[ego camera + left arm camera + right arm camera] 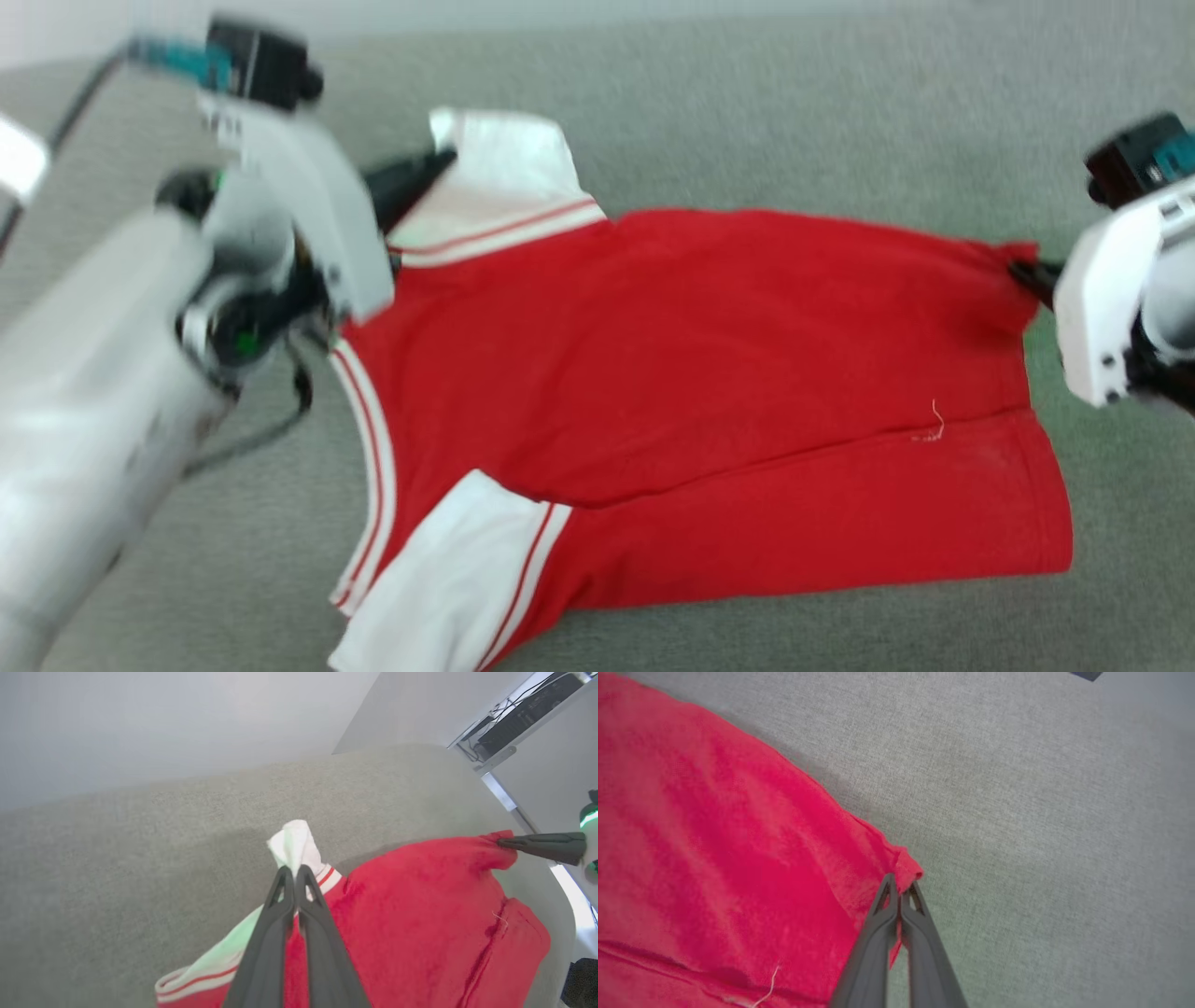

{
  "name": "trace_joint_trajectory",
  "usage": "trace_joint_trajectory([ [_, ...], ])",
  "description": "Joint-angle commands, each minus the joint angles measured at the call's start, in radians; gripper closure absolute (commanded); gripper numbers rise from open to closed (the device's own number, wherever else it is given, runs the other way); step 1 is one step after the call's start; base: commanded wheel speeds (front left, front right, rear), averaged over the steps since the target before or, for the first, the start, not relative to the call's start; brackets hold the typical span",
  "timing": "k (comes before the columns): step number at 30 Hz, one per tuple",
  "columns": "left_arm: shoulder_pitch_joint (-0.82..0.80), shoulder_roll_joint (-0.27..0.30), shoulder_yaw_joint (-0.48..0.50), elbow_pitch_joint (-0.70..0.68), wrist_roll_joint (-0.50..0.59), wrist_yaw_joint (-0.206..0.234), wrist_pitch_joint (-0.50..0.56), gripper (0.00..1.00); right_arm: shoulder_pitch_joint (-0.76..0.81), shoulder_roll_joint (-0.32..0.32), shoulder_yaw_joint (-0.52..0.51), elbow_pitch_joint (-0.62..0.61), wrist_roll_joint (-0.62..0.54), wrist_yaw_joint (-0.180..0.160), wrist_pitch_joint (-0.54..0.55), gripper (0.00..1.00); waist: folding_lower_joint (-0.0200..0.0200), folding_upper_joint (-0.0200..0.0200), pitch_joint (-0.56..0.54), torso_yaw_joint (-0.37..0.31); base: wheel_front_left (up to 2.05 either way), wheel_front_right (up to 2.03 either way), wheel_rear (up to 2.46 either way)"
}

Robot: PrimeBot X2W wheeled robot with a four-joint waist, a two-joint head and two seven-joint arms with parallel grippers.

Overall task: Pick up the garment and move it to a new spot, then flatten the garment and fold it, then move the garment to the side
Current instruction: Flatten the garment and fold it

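Jaws on both sides are pinched tight on cloth. The left gripper (294, 871) clamps the far white sleeve (504, 163) of the garment (700, 373); the right gripper (900, 887) clamps its far red hem corner (908, 870).

Grey fabric surface (747, 103) lies under the garment. The garment is spread out, plain red side up, its far edge running between the two grips.

The pale left forearm (84, 392) overhangs the garment's collar end and hides part of the striped trim. A shelf (518, 714) with a black device and cables sits beyond the hem end. A loose white thread (936, 425) lies on the red cloth near the hem.
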Motion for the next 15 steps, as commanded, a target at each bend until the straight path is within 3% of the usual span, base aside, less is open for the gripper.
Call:
trace_joint_trajectory([
  [1, 0.032, 0.012, -0.005, -0.02, -0.005, 0.002, -0.012, 1.0, 0.027, -0.008, -0.01, -0.011, 0.004, -0.002, -0.005, 1.0, 0.0, -0.0001, -0.089, 0.064, 0.0, 0.0, 0.0],
  [8, 0.229, 0.146, -0.017, -0.251, -0.024, 0.007, -0.125, 1.0, 0.186, -0.069, -0.092, -0.124, 0.015, -0.002, 0.006, 1.0, 0.0, -0.0001, -0.12, 0.095, 0.0, 0.0, 0.0],
  [15, 0.416, 0.245, -0.006, -0.472, -0.04, 0.081, -0.257, 1.0, 0.322, -0.09, -0.194, -0.241, -0.014, -0.002, 0.044, 1.0, 0.0, -0.0001, -0.105, 0.101, 0.0, 0.0, 0.0],
])
